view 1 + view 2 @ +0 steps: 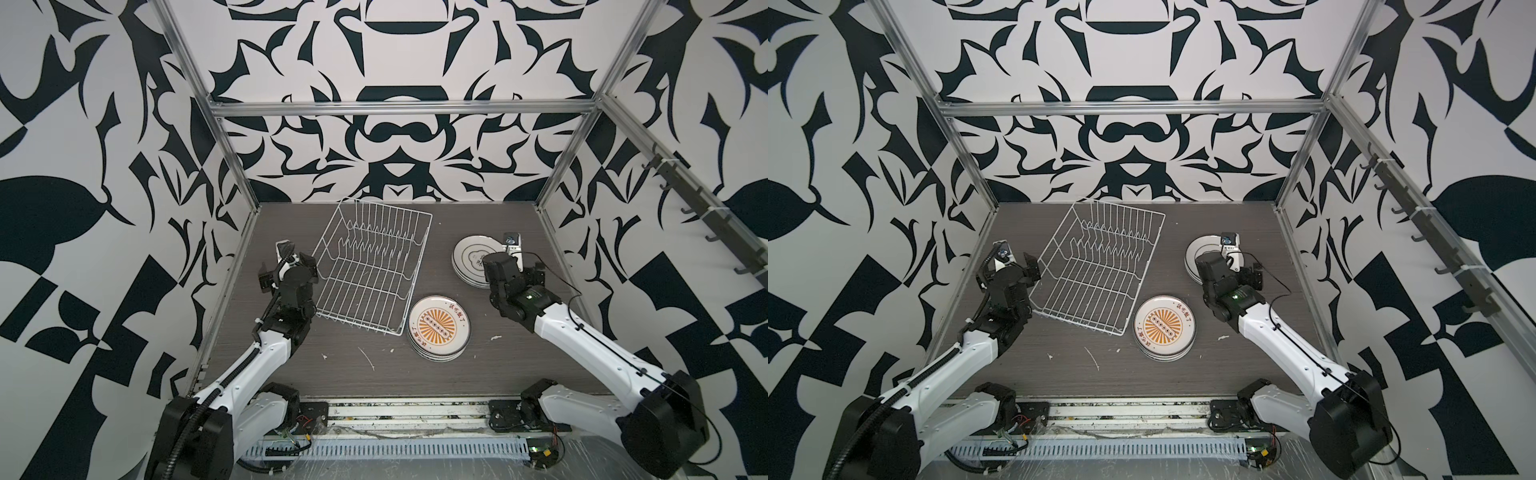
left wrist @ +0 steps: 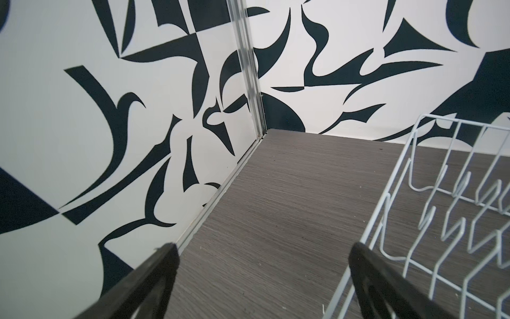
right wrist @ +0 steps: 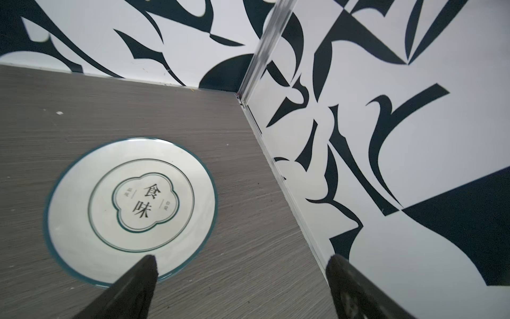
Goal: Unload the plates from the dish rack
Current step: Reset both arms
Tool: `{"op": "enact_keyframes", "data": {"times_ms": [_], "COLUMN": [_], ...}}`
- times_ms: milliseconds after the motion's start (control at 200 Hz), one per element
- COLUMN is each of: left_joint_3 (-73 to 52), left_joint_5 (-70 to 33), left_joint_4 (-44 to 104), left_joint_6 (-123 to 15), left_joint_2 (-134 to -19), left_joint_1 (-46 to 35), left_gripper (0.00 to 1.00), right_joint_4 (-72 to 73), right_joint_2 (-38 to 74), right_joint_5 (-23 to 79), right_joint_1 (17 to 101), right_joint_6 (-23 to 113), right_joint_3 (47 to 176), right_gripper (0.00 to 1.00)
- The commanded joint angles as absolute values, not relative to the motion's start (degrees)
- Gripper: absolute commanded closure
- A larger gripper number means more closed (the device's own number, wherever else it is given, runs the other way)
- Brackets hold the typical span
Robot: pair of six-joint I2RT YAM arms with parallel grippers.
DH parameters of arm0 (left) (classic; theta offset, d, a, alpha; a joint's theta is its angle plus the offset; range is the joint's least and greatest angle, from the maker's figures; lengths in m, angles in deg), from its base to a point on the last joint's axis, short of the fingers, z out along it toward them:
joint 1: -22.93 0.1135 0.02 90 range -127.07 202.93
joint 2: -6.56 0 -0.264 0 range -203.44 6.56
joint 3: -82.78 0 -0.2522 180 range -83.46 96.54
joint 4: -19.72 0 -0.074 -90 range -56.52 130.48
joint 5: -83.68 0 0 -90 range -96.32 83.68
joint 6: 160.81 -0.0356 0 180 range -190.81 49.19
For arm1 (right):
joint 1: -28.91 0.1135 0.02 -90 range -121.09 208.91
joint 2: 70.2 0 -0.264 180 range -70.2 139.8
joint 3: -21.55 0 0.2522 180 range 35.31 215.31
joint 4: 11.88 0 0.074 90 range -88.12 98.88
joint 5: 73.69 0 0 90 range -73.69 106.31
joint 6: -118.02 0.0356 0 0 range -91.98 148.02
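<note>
Wire rack [image 1: 370,266], empty, set askew on the grey table [image 1: 519,357]. Right of it lie two plate stacks: a sunburst stack [image 1: 439,326] just beside the rack's near corner, and farther back a cloud-emblem stack [image 1: 469,257], partly covered by the right gripper [image 1: 515,266]. The left gripper [image 1: 286,270] hangs beside the rack's left side.

Dish rack [image 1: 370,266] on the table's [image 1: 291,374] middle
Sunburst plate stack [image 1: 439,328] just beside the rack at 4 o'clock; cloud-emblem plate stack [image 1: 469,254] apart at 3 o'clock
</note>
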State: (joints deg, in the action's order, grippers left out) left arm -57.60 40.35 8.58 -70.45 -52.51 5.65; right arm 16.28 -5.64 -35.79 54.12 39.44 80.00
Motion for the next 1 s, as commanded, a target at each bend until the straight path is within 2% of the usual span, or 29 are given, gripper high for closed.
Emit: {"op": "enact_keyframes", "data": {"times_ms": [0,135,215,310,380,545,895,995], "left_joint_3": [-60.8,-65.3,-65.0,-66.4,-66.8,-66.8,-70.2,-70.6], "left_joint_5": [35.0,33.9,35.1,34.4,32.7,32.5,29.0,29.0], "left_joint_4": [1.4,-9.6,-10.4,-15.7,-16.9,-22.4,-42.4,-41.6], "left_joint_6": [-72.0,-72.7,-71.5,-71.2,-70.1,-70.4,-75.5,-74.6], "left_joint_2": [-53.2,-56.3,-59.6,-63.1,-65.6,-73.7,-84.3,-83.6], "left_joint_1": [7.0,9.0,9.9,10.5,11.0,11.6,12.0,12.0], "left_gripper": [0.01,0.01,0.01,0.01,0.01,0.01,0.01,0.01], "right_joint_4": [9.3,-8.2,-11.5,-21.1,-22.3,-28.2,-41.3,-46.1], "right_joint_2": [-6.7,-8.0,-8.0,-8.9,-9.0,-6.7,1.9,4.7], "right_joint_5": [-36.0,-34.8,-35.5,-29.4,-24.2,-24.7,-13.8,-11.9], "right_joint_1": [52.0,51.3,50.9,49.9,48.5,47.0,44.2,42.6], "right_joint_6": [38.9,31.1,32.6,31.6,30.4,30.3,27.2,26.1], "right_joint_3": [77.8,68.3,65.9,60.0,58.0,54.7,51.9,51.1], "right_gripper": [0.01,0.0,0.01,0.0,0.0,0.0,0.0,0.0]}}
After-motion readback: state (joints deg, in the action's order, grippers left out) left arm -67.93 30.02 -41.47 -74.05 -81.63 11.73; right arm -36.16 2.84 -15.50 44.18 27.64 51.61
